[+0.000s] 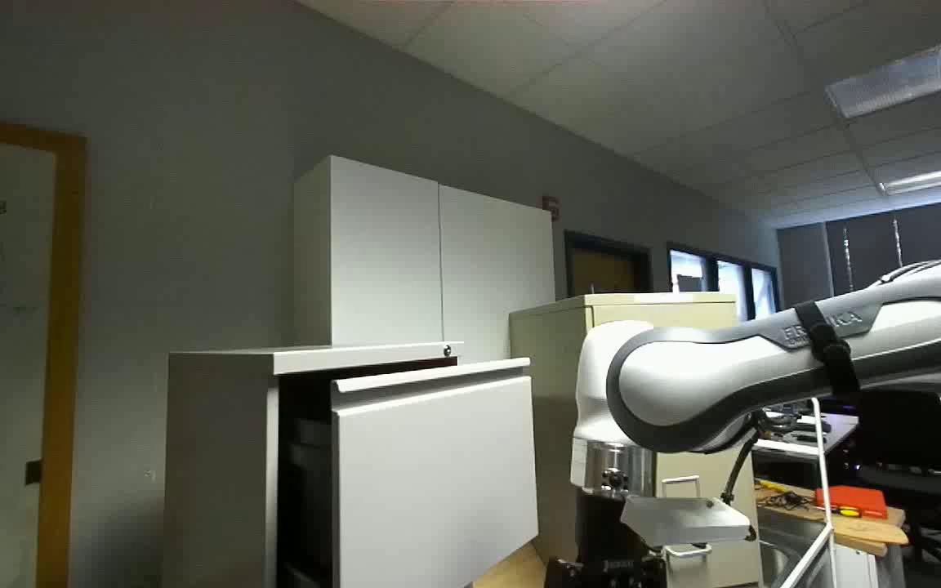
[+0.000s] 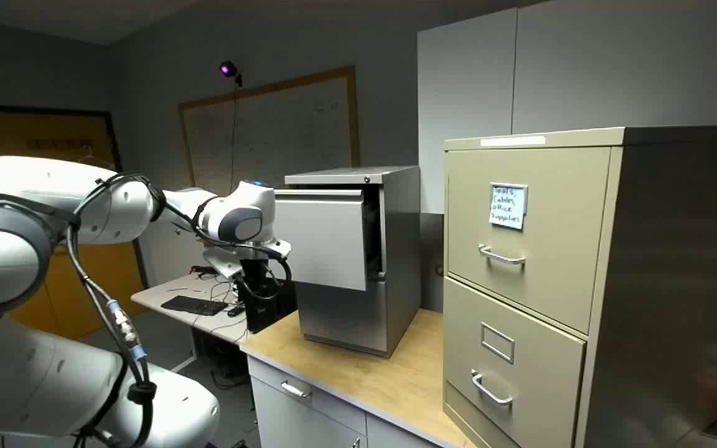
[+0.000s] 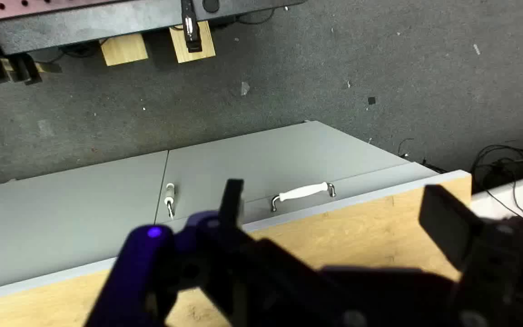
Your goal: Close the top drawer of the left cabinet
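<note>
The left cabinet is a low grey-white metal cabinet, seen in both exterior views [image 1: 217, 457] [image 2: 403, 261]. Its top drawer, with a wide flat white front, is pulled well out in both exterior views [image 1: 438, 474] [image 2: 327, 242]. A dark gap shows between the drawer front and the cabinet body. My gripper [image 1: 605, 572] points down in front of the drawer front, seemingly apart from it. It also shows in an exterior view [image 2: 265, 305], partly behind cables. In the wrist view my gripper [image 3: 337, 206] is open with nothing between its fingers. The drawer is out of the wrist view.
The cabinet stands on a wooden countertop [image 2: 346, 367] whose base has white handles [image 3: 303, 191]. A beige filing cabinet [image 2: 520, 298] stands beside it. A white two-door cupboard [image 1: 389, 253] is behind. A desk [image 2: 165, 292] with a keyboard is on the far side.
</note>
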Controlling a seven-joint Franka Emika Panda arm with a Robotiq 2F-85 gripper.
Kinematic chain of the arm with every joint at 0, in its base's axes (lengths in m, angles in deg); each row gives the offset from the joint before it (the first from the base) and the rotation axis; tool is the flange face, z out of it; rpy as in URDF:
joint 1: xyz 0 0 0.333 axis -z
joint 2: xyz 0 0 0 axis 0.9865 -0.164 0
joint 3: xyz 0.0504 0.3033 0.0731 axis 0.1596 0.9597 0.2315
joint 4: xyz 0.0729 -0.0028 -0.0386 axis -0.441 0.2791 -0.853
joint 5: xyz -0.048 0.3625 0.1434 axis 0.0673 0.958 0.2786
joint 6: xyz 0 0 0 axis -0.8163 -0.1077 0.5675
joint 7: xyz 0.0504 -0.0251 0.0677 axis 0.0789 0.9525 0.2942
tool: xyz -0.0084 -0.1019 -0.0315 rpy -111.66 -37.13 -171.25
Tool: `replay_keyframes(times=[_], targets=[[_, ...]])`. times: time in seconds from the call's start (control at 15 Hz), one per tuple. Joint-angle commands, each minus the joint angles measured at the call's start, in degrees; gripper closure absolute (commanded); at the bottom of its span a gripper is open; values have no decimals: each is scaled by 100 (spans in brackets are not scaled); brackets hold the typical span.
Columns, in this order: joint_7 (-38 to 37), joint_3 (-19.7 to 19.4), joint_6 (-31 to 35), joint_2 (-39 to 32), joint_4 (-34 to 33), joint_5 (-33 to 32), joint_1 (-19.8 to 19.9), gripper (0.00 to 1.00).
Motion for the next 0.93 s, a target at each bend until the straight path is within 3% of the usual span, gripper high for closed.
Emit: replay_keyframes(times=[0.0,0.47,0.87], targets=[[45,67,-22,4,-16,45,87,0],[45,67,-17,5,-18,45,87,0],[-28,56,493,-18,-112,16,265,0]])
